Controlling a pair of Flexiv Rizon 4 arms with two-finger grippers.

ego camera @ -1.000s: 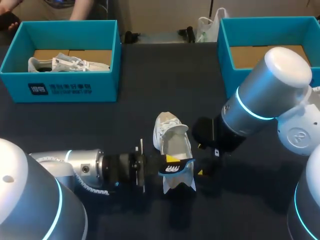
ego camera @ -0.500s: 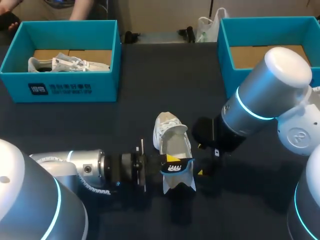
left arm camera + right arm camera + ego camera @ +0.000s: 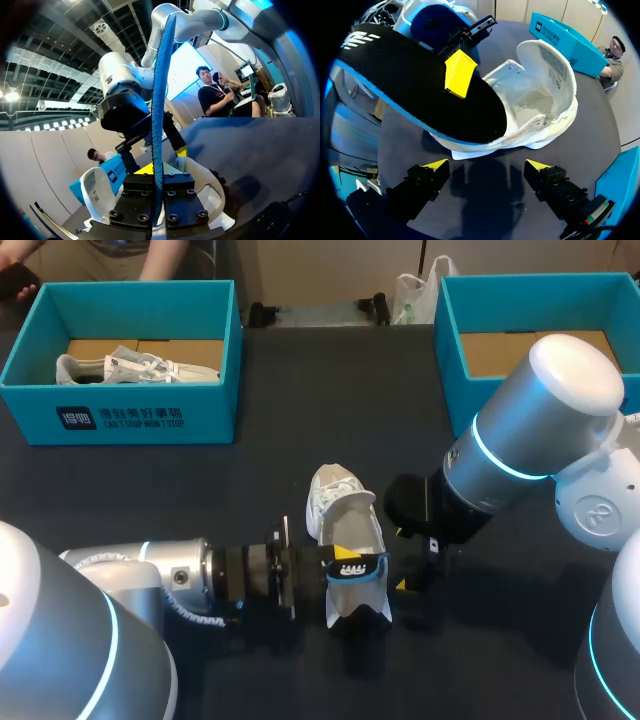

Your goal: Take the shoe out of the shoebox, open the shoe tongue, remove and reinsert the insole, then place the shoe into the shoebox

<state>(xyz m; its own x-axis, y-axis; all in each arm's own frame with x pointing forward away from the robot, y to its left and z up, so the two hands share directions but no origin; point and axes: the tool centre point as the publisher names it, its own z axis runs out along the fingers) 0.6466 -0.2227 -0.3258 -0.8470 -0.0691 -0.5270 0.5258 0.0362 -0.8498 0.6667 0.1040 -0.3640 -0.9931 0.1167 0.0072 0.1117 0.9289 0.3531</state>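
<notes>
The left gripper point(image 3: 341, 560) is clamped on the black, blue-edged insole point(image 3: 420, 85), holding it over the near end of the white shoe point(image 3: 338, 505), which lies mid-desk. The dark desk point(image 3: 300, 420) carries a left shoebox point(image 3: 150, 418) with a second shoe point(image 3: 140, 367) inside and a right shoebox point(image 3: 450, 350), both at its far corners. The right gripper point(image 3: 487, 167) stands wide open just beside the shoe
</notes>
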